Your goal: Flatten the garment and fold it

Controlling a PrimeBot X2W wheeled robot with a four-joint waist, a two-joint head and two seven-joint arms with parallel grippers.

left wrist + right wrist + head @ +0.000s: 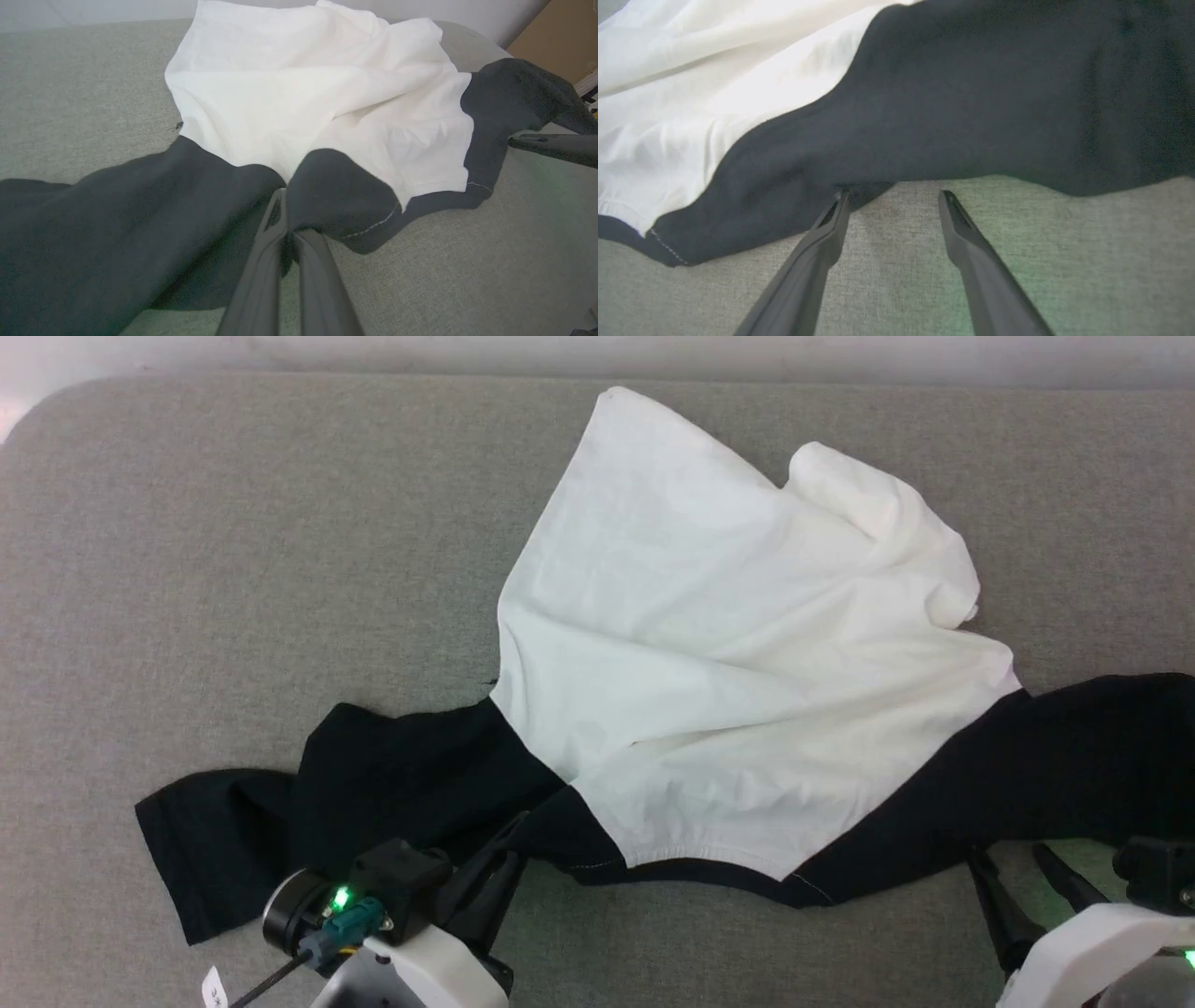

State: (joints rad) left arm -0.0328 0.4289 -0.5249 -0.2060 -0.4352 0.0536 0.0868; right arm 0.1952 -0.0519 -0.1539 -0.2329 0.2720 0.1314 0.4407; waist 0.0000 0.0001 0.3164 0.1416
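In the head view the garment (728,644) lies crumpled on the grey padded surface (233,569), its black sleeves nearest the robot, with the left gripper (518,831) at the near black edge and the right gripper (1006,855) just beside the other sleeve. In the left wrist view, the left gripper's fingers (259,280) are together, clamped on a fold of black cloth. In the right wrist view, the right gripper's fingers (808,270) stand wide apart and hold nothing, one tip right at the sleeve's edge.

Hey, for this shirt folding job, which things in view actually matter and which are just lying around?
Part of the job: the garment, bunched on the grey padded surface; left gripper, shut on its black fabric; right gripper, open at a black sleeve's edge.
Just lying about: brown cardboard past the surface's far corner.
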